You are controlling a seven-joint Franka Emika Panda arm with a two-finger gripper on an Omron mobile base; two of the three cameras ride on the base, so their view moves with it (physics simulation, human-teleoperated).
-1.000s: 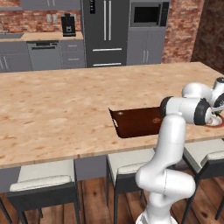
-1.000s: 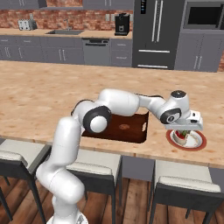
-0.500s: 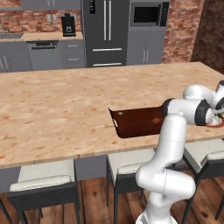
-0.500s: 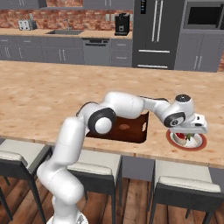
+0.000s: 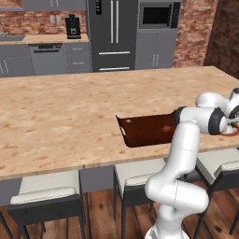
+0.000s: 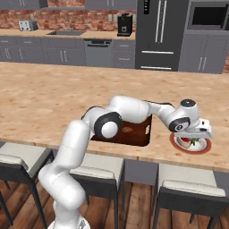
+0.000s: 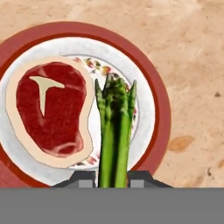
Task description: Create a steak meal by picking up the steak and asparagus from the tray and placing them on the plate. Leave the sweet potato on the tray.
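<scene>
Leftmost on the pale wooden tabletop sits the dark reddish-brown rectangular tray, partly behind the white robot arm. Right of it, the claw hangs just over the round white plate w/ red-orange rim, pinching the dark green asparagus bundle. Flat red steak w/ pale fat rim lies on the plate, beside the stalks.

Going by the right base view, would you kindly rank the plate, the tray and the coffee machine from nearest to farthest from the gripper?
1. The plate, directly beneath the gripper.
2. The tray, beside it toward the arm's base.
3. The coffee machine, on the far back counter.
</scene>
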